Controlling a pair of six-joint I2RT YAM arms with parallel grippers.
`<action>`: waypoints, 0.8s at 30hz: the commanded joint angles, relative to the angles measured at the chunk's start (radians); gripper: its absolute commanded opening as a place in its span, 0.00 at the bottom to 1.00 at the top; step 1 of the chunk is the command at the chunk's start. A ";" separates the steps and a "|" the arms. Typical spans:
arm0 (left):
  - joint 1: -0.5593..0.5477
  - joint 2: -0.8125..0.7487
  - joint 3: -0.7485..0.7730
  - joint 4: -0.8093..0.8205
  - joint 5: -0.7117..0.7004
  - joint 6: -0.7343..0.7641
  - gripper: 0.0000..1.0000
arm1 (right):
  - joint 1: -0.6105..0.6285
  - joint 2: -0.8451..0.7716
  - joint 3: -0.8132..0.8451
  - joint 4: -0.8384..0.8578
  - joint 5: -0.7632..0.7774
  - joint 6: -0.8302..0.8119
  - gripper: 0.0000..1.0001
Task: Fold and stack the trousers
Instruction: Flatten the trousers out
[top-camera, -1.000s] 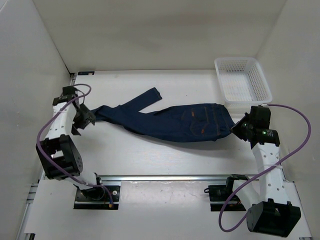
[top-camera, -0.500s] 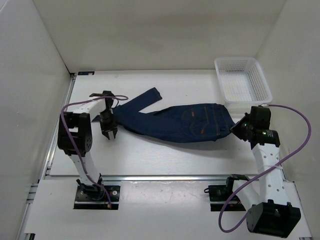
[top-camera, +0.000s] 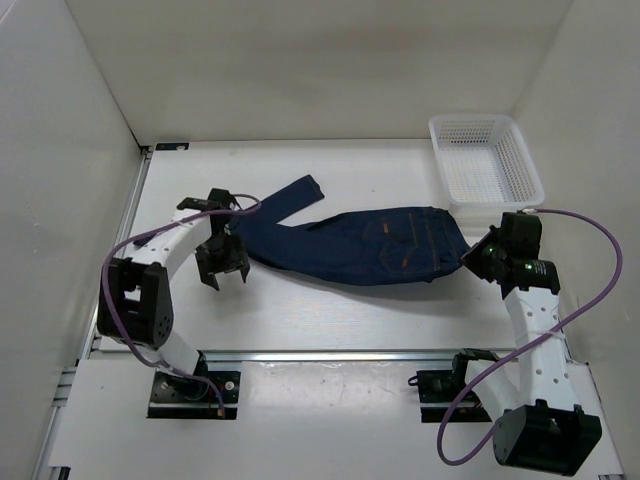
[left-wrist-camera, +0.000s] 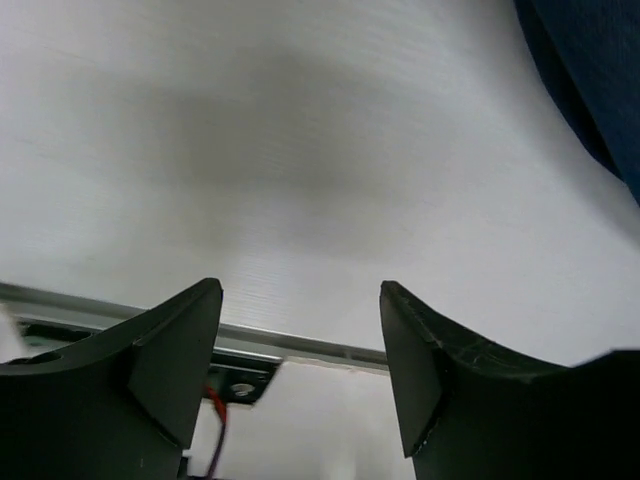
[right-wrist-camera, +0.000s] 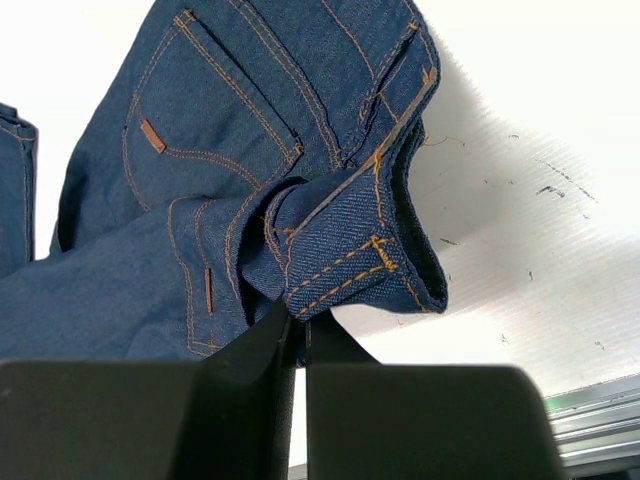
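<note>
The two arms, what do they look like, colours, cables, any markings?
The left arm and right arm have white links with black joint housings; the right's links show rows of small holes. A purple cable loops along each. A small green light glows near the right wrist. The left claw and right claw have plain black, wedge-shaped fingers.

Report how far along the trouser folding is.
Done: nothing folded; the trousers lie stretched across the table, legs splayed. In hand: right gripper, jaws shut on the waistband; left gripper, jaws open, holds nothing beside a leg. Left: fold and stack.
</note>
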 joint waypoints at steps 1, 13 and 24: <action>-0.062 -0.100 -0.068 0.033 0.107 -0.148 0.76 | 0.006 -0.027 -0.015 0.031 -0.001 -0.009 0.01; -0.136 -0.246 -0.212 -0.039 -0.042 -0.383 0.87 | 0.015 -0.046 -0.015 0.022 -0.010 -0.009 0.01; -0.037 -0.431 -0.283 0.016 -0.095 -0.706 0.82 | 0.015 -0.056 -0.024 0.013 -0.019 -0.009 0.01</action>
